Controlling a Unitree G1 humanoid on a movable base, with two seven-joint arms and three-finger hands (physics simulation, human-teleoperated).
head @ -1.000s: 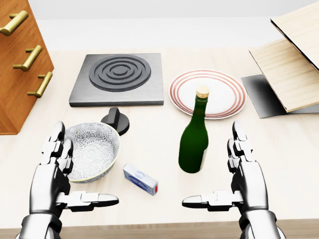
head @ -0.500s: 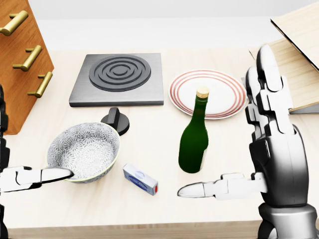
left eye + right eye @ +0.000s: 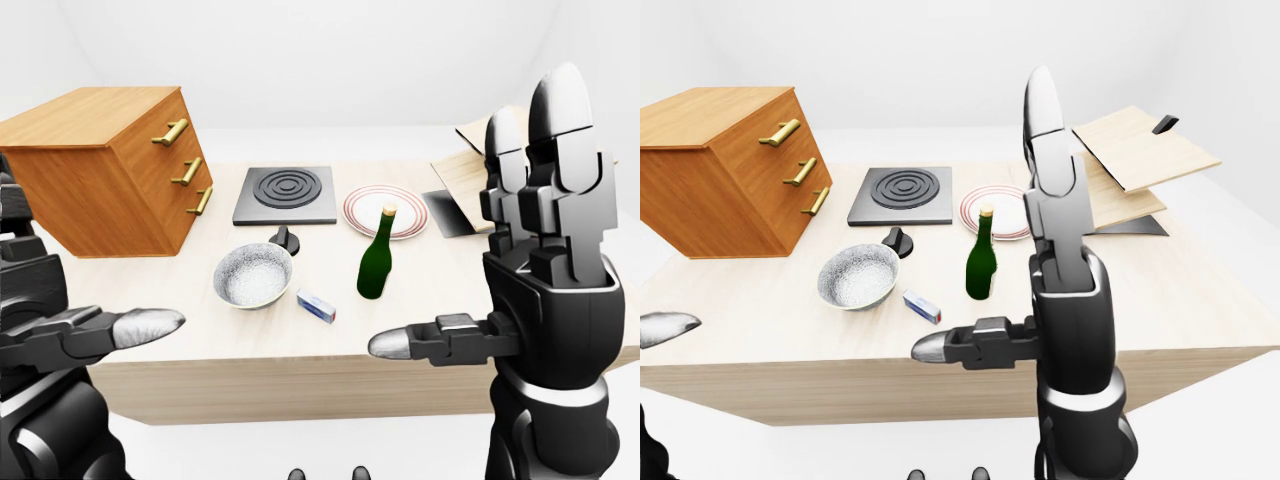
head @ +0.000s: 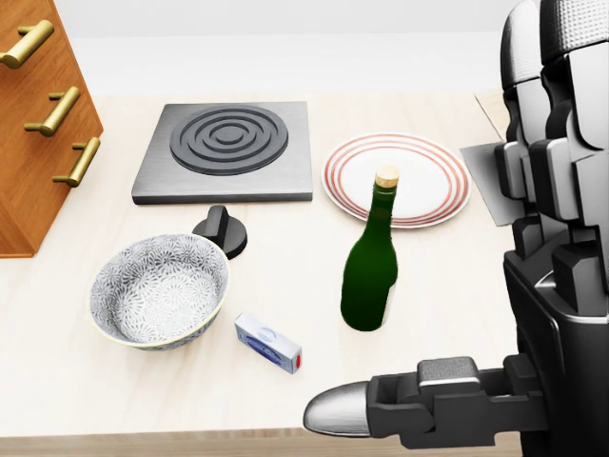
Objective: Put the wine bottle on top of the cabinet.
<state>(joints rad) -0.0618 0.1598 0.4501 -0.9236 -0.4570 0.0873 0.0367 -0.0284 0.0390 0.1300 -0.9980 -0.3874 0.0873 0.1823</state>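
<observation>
Both my hands raised, fingers held together, gripping nothing: left hand (image 3: 60, 330), right hand (image 3: 545, 270). Wine bottle (image 4: 371, 267) upright mid-table (image 4: 285, 400), beside plate (image 4: 397, 178); cabinet (image 3: 105, 165) at left edge.

Bare table (image 4: 447, 286) flanks wine bottle (image 4: 370, 271); plate (image 4: 423, 162) just above.

No legible text, brand or number on anything in view. The small blue-and-white box (image 4: 268, 343) carries a printed face, too blurred to read. The wine bottle (image 4: 370, 268) shows no readable label.
</observation>
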